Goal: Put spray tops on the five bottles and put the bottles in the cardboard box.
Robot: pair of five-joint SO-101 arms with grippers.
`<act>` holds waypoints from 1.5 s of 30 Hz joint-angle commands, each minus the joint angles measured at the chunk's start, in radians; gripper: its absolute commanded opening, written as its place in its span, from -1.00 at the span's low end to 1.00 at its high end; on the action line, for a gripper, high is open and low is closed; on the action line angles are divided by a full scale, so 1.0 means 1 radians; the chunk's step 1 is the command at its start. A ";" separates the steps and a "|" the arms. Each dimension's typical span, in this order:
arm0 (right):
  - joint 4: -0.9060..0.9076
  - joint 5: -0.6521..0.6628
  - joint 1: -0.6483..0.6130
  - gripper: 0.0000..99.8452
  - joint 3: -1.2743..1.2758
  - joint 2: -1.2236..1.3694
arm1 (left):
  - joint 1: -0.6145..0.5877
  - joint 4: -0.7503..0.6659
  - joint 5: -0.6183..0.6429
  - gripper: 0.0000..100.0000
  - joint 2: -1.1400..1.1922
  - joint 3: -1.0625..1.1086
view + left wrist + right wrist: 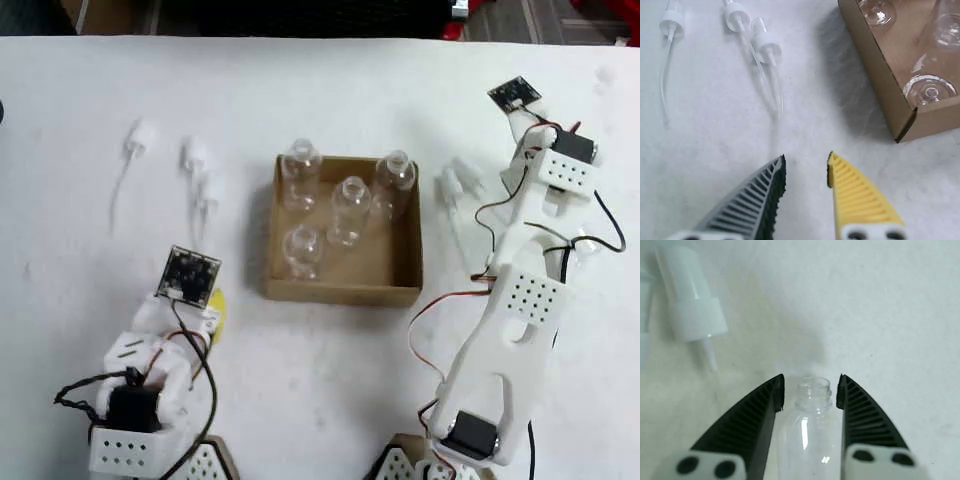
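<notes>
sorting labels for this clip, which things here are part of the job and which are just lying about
Job:
cardboard box
four topless bottles inside it
fifth bottle in the right gripper
spray tops left of the box, more right of it

Lying about:
red thing past the table's far edge

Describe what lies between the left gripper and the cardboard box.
Only bare white table, seen in the left wrist view, separates the left gripper from the near corner of the cardboard box.
</notes>
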 commanded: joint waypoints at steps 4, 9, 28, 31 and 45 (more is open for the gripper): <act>0.018 0.069 0.031 -0.84 -0.046 -0.004 | 0.012 -0.003 -0.014 -0.74 -0.007 -0.003; 0.018 0.077 0.031 -0.93 -0.043 0.001 | 0.013 -0.003 -0.014 -0.74 -0.007 -0.003; 0.364 -0.147 -0.008 -0.97 -0.384 -0.341 | 0.013 -0.002 -0.014 -0.74 -0.007 -0.003; 0.369 -0.242 -0.008 -0.97 -0.381 -0.460 | 0.013 -0.002 -0.014 -0.74 -0.007 -0.003; 0.351 -0.431 -0.140 -0.97 0.532 -1.282 | 0.013 0.002 -0.014 -0.74 -0.007 -0.003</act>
